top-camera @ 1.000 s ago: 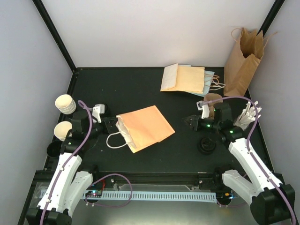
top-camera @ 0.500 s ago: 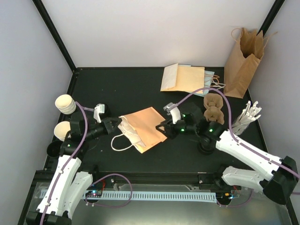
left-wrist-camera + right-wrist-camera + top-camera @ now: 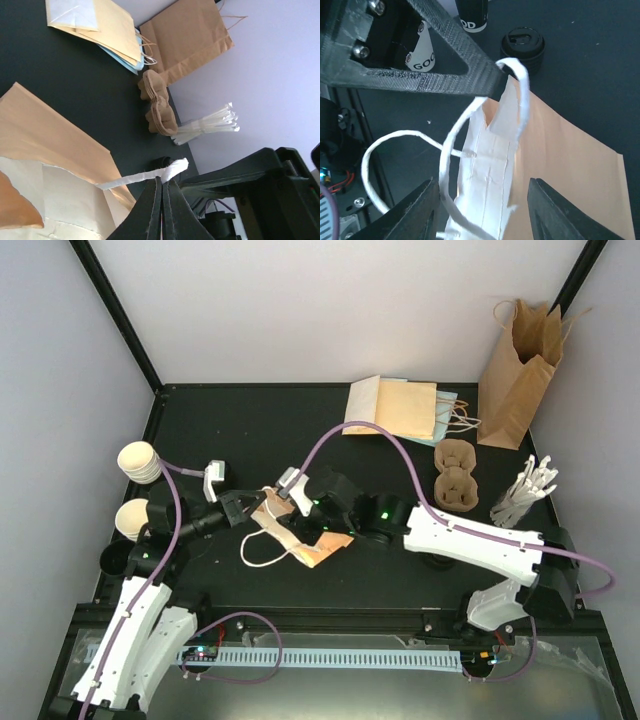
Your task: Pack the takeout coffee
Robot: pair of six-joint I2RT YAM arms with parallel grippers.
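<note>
Right wrist view: a white paper cup [image 3: 421,51] is showing black capitals "GOO" low on its wall; the rest of the word is being hidden. A second cup [image 3: 471,11], at the top edge, is showing "OD" on a pale band below a black section, its first letters being cut off. Nothing else is reading legibly in the top or left wrist views.

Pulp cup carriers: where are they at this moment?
Top view: the pulp cup carriers lie right of centre, between the flat stack of paper bags and the bundle of white sticks, in front of the standing brown bag.
</note>
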